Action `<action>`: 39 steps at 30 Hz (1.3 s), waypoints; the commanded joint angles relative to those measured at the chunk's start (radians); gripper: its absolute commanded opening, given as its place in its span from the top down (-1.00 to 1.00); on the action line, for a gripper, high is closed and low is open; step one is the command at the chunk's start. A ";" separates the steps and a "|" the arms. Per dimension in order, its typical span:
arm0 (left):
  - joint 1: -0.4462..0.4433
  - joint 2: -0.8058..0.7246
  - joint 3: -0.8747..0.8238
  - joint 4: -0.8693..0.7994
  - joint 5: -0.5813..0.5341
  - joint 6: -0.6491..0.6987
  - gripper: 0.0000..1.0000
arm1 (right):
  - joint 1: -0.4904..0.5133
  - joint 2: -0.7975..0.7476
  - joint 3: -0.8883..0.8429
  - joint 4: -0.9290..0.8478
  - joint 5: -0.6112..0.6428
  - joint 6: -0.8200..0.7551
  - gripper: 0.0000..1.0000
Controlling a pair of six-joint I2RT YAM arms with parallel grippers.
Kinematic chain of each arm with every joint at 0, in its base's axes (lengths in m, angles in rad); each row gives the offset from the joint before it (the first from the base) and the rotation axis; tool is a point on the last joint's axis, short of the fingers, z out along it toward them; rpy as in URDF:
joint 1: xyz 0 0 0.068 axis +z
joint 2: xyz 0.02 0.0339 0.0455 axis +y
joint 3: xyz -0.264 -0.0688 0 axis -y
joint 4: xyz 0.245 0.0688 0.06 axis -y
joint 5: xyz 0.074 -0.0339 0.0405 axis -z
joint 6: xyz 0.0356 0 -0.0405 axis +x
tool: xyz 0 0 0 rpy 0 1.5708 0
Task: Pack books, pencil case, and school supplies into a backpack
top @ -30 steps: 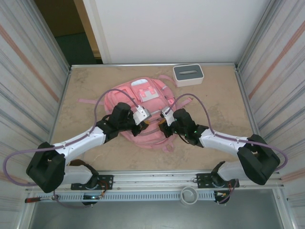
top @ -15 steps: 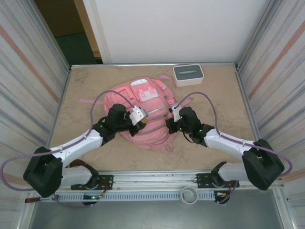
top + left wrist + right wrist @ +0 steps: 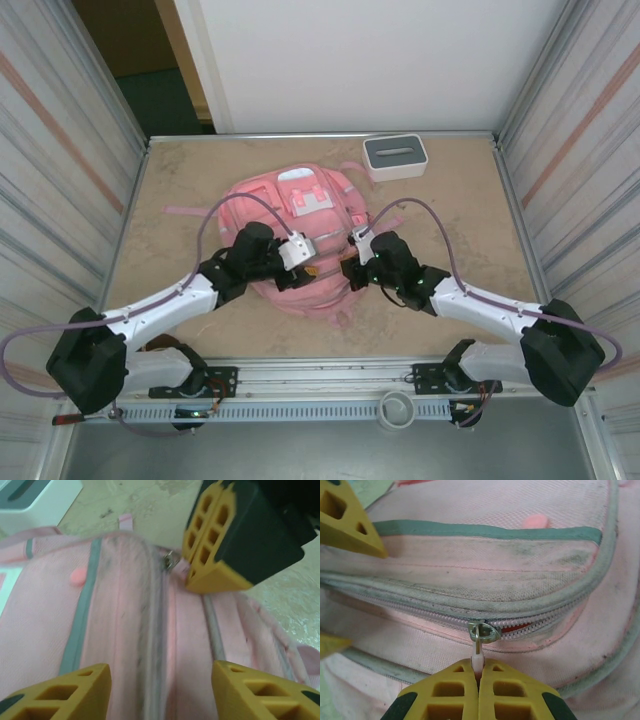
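right end effector (image 3: 479, 667) pinching zip pull (image 3: 481, 632) | left end effector (image 3: 160, 669) released over backpack (image 3: 262, 196) | white box (image 3: 394, 155) apart

White-and-black arms (image 3: 160, 300) with purple cables (image 3: 238, 195) end in yellow honeycombed fingers (image 3: 455, 690).

- The backpack (image 3: 300, 215) takes up the middle of the table (image 3: 180, 300). Bare table lies open to its left, to its right and along the near edge.
- A white box (image 3: 394, 155) stands in the far right corner, near the backpack's top but apart from it.
- A thin pink strap (image 3: 185, 212) lies flat across the open stretch on the left.
- The left hand (image 3: 160, 692), fingers spread, and the right hand (image 3: 479, 685), pinched on the zip pull (image 3: 482, 631), face each other over the backpack's middle, with little room between them.
- Beside the pull the zip gapes only a narrow slit.
- Purple cables (image 3: 235, 200) arch above the backpack's sides.
- Ribbed walls (image 3: 70, 150) close in the table's left and right sides.
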 commanded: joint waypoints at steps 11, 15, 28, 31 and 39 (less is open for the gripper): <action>-0.022 0.131 0.106 -0.022 -0.043 0.089 0.15 | 0.053 -0.049 0.021 0.042 -0.037 0.048 1.00; -0.007 0.133 0.118 -0.023 -0.004 0.086 0.59 | 0.046 -0.058 0.018 -0.035 0.050 0.045 1.00; 0.135 0.039 0.042 0.061 0.489 0.164 1.00 | -0.251 -0.100 0.029 -0.240 0.065 0.099 1.00; 0.133 0.061 0.067 0.034 0.557 0.189 1.00 | -0.287 -0.050 0.074 -0.227 -0.006 0.085 1.00; 0.109 0.135 0.146 -0.013 0.624 0.238 1.00 | -0.327 0.156 0.201 -0.242 -0.084 0.089 1.00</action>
